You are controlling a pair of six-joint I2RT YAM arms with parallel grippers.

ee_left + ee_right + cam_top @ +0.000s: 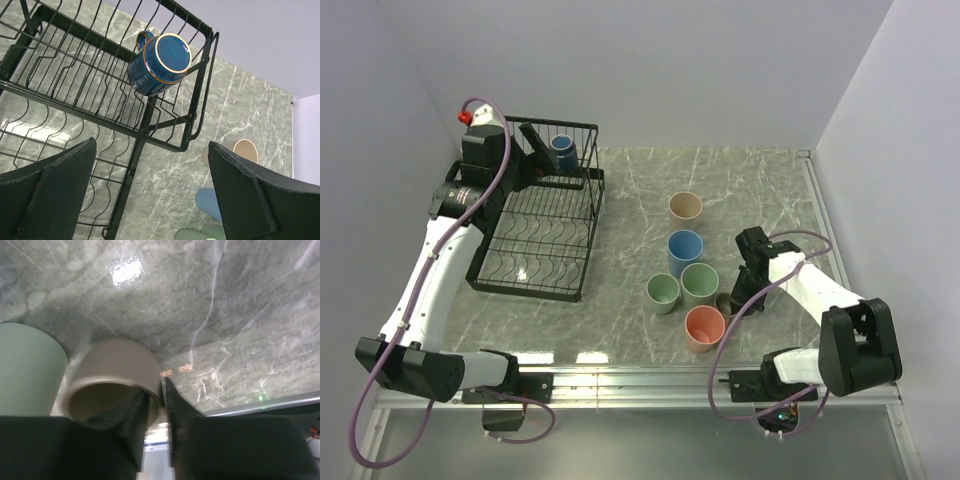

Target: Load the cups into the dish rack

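**A:** What is the largest thing there?

**B:** The grey marbled bench point(760, 190). On its left part stands the black wire rack point(535, 240). Its basket tier is at the far end and its slotted tier is nearer to the arms.

**A:** And the tall cups?

**B:** Five stand mouth up on the bench, to the right of the rack and apart from it. The beige cup point(685, 207) is farthest, then comes the light-blue cup point(684, 250). After it is a green cup point(699, 283), with another green cup point(663, 293) just beside it on the left. The salmon cup point(704, 328) is nearest to the arms.

**A:** How are the tools?

**B:** The left tool point(151, 145) hangs over the basket tier with its fingers wide apart, holding nothing. The right tool point(162, 390) is low, just right of the green and salmon cups. It is clamped on the wall of the mug point(115, 365), with one finger point(132, 412) inside and the other outside.

**A:** Where is this mug?

**B:** On the bench, as far as I can see, close beside a green cup. I cannot tell whether they touch.

**A:** And the smallest thing?

**B:** The dark-blue cup point(160, 62), which has a handle. It sits in the basket tier, toward the right end.
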